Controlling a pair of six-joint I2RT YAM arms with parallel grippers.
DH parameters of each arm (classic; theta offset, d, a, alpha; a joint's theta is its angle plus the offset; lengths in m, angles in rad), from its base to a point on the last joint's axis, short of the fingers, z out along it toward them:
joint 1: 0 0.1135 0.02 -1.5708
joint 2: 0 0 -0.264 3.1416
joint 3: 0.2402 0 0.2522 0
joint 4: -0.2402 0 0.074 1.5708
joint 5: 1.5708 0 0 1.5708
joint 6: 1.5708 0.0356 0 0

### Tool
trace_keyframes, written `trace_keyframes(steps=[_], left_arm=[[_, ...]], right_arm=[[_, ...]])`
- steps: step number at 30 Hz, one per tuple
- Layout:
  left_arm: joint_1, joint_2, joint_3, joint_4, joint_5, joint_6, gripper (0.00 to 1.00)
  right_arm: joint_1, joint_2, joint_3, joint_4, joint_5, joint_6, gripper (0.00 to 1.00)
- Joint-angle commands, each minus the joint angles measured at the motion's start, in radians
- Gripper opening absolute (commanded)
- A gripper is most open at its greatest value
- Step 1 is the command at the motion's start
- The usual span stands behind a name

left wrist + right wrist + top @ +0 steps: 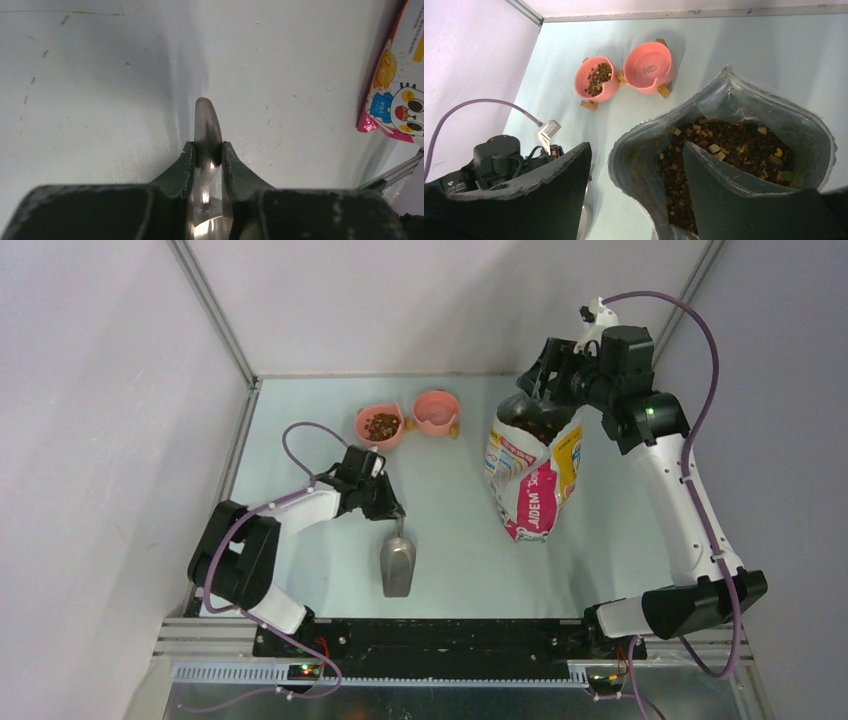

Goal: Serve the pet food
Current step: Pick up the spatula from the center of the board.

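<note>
Pet food (734, 145) fills the open printed bag (535, 480), which stands upright at the right of the table. More pet food (599, 79) lies in the left pink bowl (365, 430). The grey metal scoop (397, 565) rests on the table, bowl end toward the arm bases. My left gripper (207, 152) is shut on its handle (206, 122), both fingers pressed against it. My right gripper (636, 145) is open at the bag's mouth. It straddles the bag's left wall (644, 165), with one finger over the food inside and the other outside.
A second pink bowl (437, 412), with a fish mark inside and no food, sits next to the filled one on a shared wooden stand. Enclosure walls close the table at the left, back and right. The bag (400, 100) shows at the right edge of the left wrist view.
</note>
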Motion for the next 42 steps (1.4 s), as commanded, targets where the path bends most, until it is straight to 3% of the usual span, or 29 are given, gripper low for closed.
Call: trace_keyframes(steps=[1, 6, 10, 18, 24, 27, 34, 36, 38, 40, 41, 42], left_arm=[[0.003, 0.032, 0.056, -0.008, 0.027, 0.051, 0.04], [0.016, 0.025, 0.145, -0.122, -0.004, 0.105, 0.00], [0.027, 0.020, 0.286, -0.229, -0.033, 0.109, 0.00], [0.068, 0.001, 0.515, -0.363, -0.083, 0.026, 0.00], [0.095, -0.053, 0.612, -0.383, -0.106, -0.073, 0.00], [0.109, -0.086, 0.635, -0.357, -0.097, -0.126, 0.00], [0.164, -0.115, 0.663, -0.311, 0.003, -0.202, 0.00], [0.165, -0.120, 0.664, -0.305, 0.028, -0.211, 0.00], [0.167, -0.131, 0.651, -0.294, 0.042, -0.217, 0.00], [0.169, -0.144, 0.638, -0.271, 0.062, -0.212, 0.00], [0.169, -0.147, 0.635, -0.267, 0.072, -0.208, 0.00], [0.169, -0.151, 0.629, -0.258, 0.076, -0.195, 0.00]], right_arm=[[0.008, -0.032, -0.009, 0.035, -0.011, 0.012, 0.73], [0.067, -0.038, -0.011, 0.031, 0.004, -0.047, 0.77], [0.182, -0.052, -0.019, 0.047, 0.072, -0.118, 0.80], [0.407, -0.051, -0.161, 0.149, 0.080, -0.060, 0.81], [0.520, 0.064, -0.208, 0.169, 0.129, 0.016, 0.73], [0.546, 0.131, -0.208, 0.212, 0.102, -0.049, 0.75], [0.597, 0.298, -0.075, 0.149, 0.116, -0.088, 0.75], [0.599, 0.317, -0.076, 0.169, 0.118, -0.061, 0.72], [0.595, 0.341, -0.067, 0.182, 0.125, -0.037, 0.62], [0.588, 0.355, -0.055, 0.187, 0.117, -0.028, 0.45], [0.586, 0.356, -0.054, 0.195, 0.102, -0.027, 0.29], [0.578, 0.353, -0.060, 0.201, 0.098, -0.024, 0.22]])
